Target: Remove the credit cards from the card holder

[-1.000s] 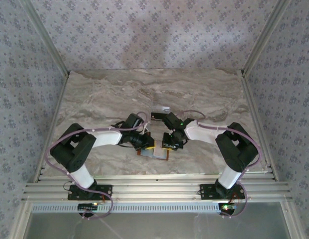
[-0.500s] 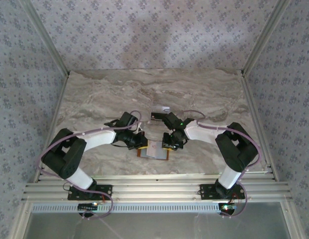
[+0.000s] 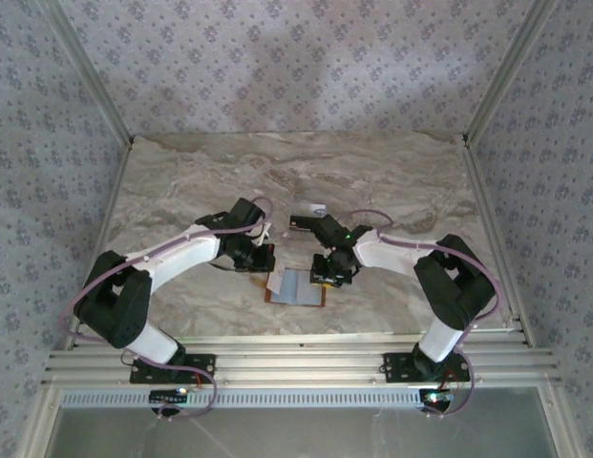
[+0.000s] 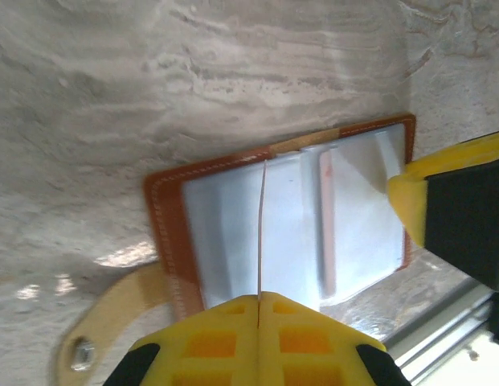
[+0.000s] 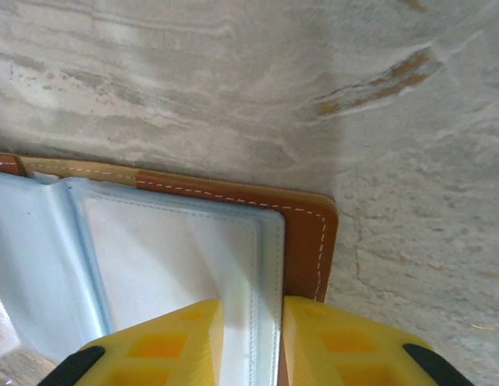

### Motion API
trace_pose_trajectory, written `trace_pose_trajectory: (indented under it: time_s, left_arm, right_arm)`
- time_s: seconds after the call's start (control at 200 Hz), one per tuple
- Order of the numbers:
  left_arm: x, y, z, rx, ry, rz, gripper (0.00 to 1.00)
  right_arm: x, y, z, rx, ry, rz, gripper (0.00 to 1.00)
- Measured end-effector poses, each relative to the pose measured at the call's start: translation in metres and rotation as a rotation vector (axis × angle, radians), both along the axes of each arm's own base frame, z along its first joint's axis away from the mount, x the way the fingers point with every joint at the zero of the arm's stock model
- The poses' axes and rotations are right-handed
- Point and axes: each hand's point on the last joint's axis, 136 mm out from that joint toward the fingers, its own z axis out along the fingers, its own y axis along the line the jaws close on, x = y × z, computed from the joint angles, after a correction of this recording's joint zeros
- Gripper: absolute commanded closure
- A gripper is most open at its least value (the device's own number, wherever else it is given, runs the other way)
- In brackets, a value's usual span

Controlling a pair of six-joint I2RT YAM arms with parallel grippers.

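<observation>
The card holder [image 4: 170, 233] lies open on the marble table, brown leather with grey-blue lining [image 3: 298, 286]. My left gripper [image 4: 259, 296] is shut on a thin pale credit card [image 4: 260, 233], seen edge-on and held clear above the holder's left panel. In the top view the left gripper [image 3: 259, 258] hangs just behind and left of the holder. My right gripper [image 5: 251, 310] has its fingers part open astride the edge of the holder's right lining panel [image 5: 257, 265], pinning it [image 3: 325, 279]. One right fingertip [image 4: 442, 201] shows at the holder's far side.
The holder's tan strap with a metal snap [image 4: 104, 322] sticks out onto the table. A small pale-and-dark flat item [image 3: 307, 216] lies behind the right wrist. The aluminium rail [image 3: 296, 363] runs along the near edge.
My left gripper has pulled back and to the left off the holder with the card, uncovering the lining. The right gripper stays on the holder's right edge.
</observation>
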Motion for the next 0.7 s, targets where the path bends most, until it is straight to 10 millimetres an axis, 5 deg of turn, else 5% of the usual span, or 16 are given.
trace_pose_trajectory:
  time_s: [0.27,0.7]
  left_arm:
    - [0.029,0.006,0.029,0.121,-0.170,-0.156,1.00]
    - [0.082,-0.024,0.093,0.218,-0.534,-0.592,1.00]
  right_arm:
    - [0.015,-0.018,0.035,0.033,-0.081,-0.038,0.67]
    - [0.027,-0.055,0.061,0.042,-0.135,-0.092,0.67]
